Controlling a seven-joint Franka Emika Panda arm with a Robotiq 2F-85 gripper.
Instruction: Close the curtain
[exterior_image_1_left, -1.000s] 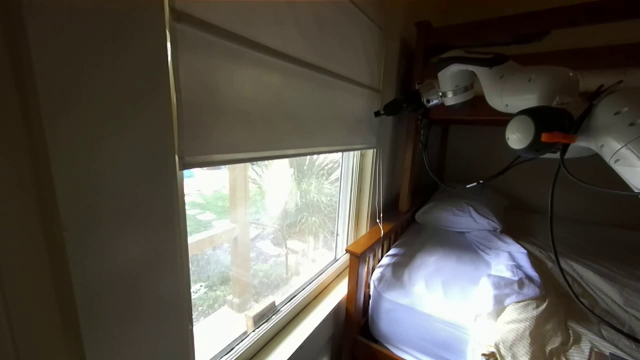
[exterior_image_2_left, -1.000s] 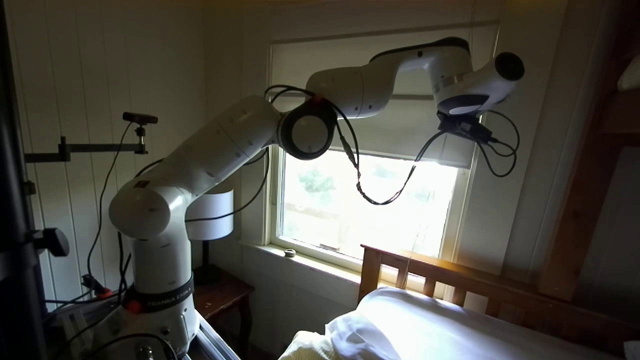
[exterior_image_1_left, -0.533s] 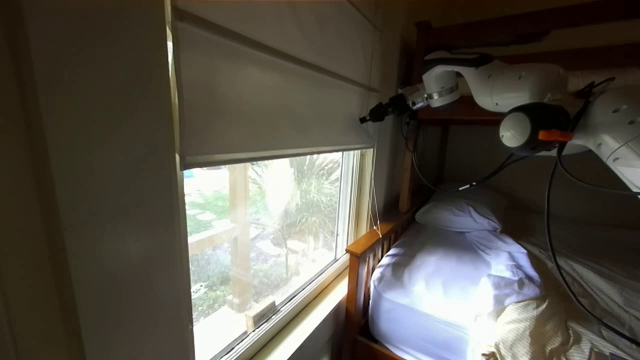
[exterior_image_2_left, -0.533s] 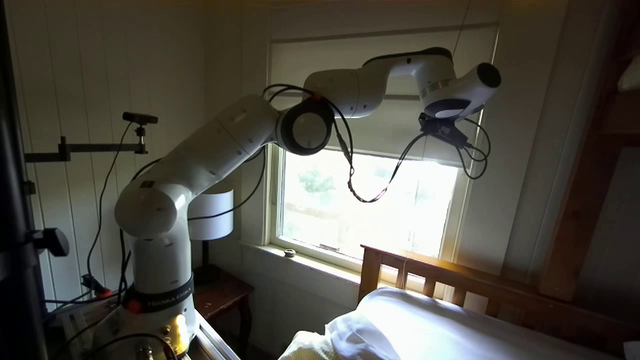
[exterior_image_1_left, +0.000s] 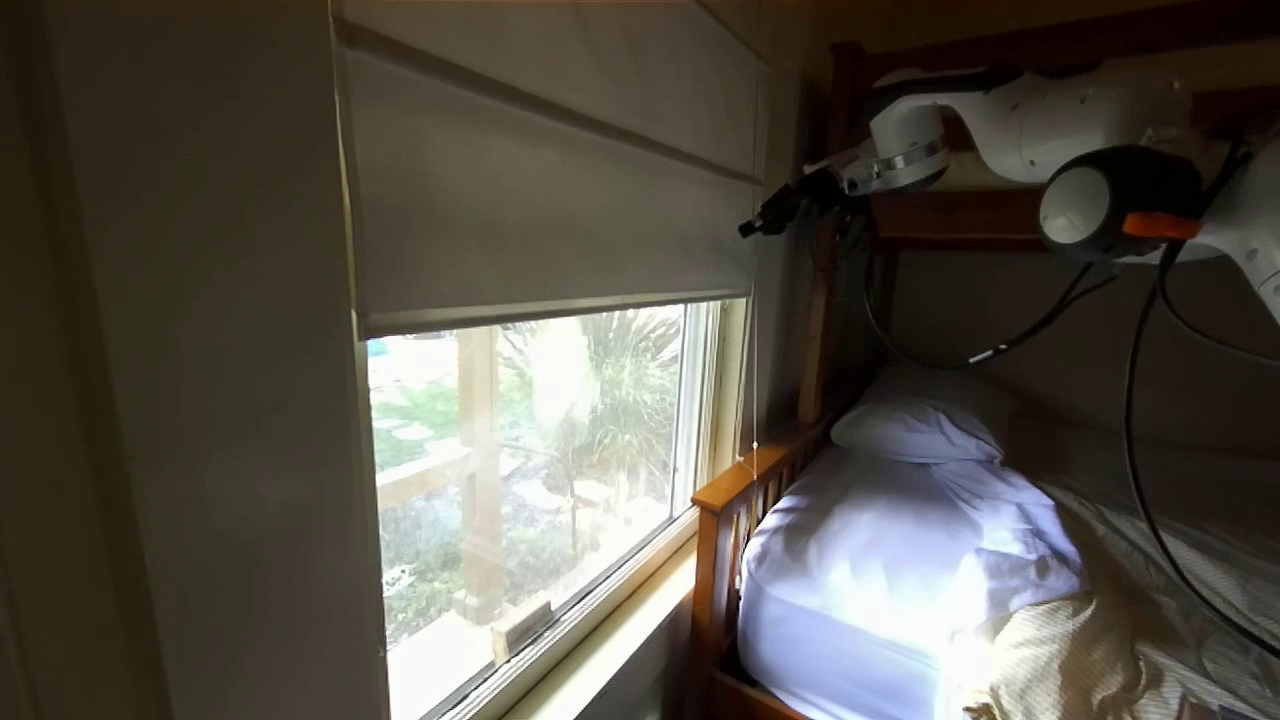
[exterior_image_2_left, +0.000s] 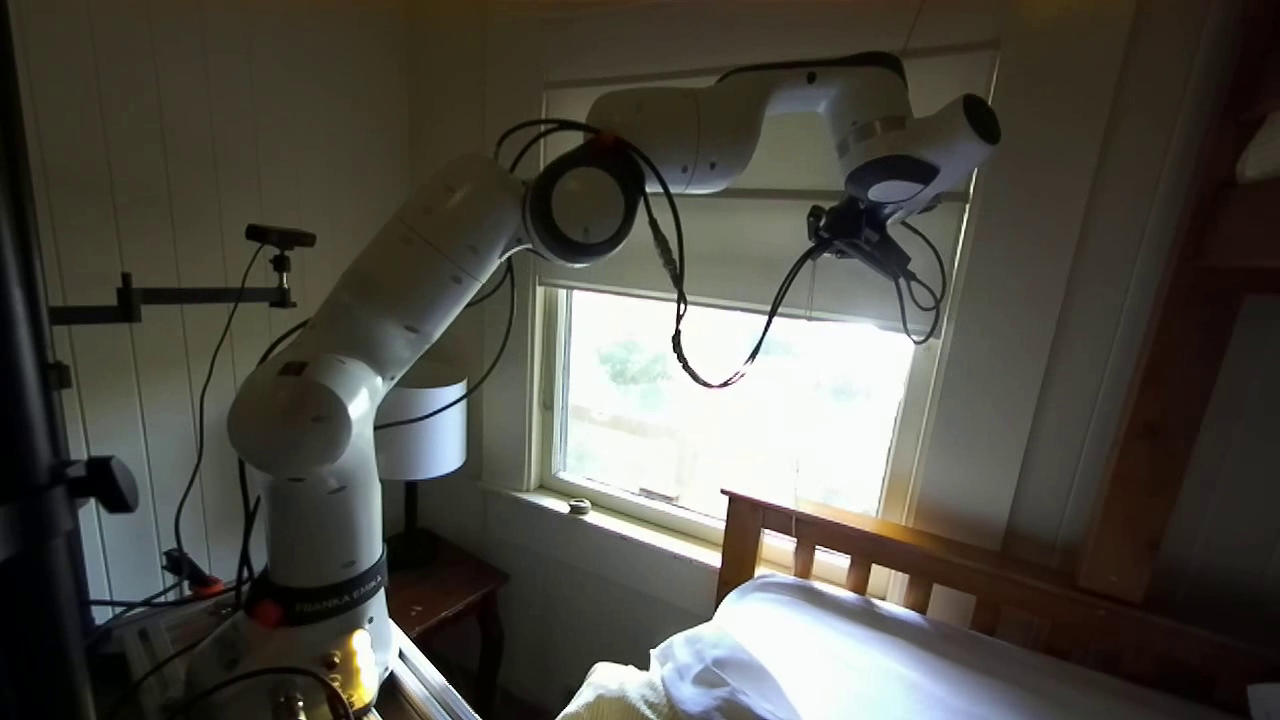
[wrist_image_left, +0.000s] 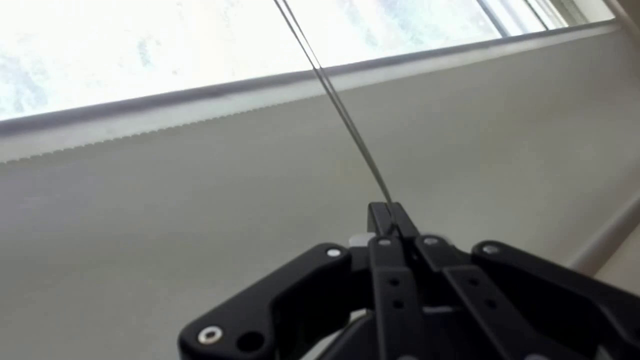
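1. Table lamp (exterior_image_2_left: 432, 448) with a white drum shade, on a dark wooden side table (exterior_image_2_left: 450, 595) near the corner.
2. Window (exterior_image_1_left: 600, 460), glaring with daylight; beyond it, plants (exterior_image_1_left: 640, 385) and an upright wooden post (exterior_image_1_left: 480, 500).
3. On the windowsill (exterior_image_2_left: 650, 532), a small round object (exterior_image_2_left: 579, 507), too small to identify.
4. Wooden bunk bed (exterior_image_1_left: 955, 214), with a slatted rail (exterior_image_1_left: 709, 580) just beside the window.
5. On this bed's lower level, brightly lit white bedding (exterior_image_1_left: 850, 550), a white pillow (exterior_image_1_left: 910, 428) and a rumpled cream blanket (exterior_image_1_left: 1035, 650).
6. Pale wall (exterior_image_2_left: 150, 160) of vertical boards.
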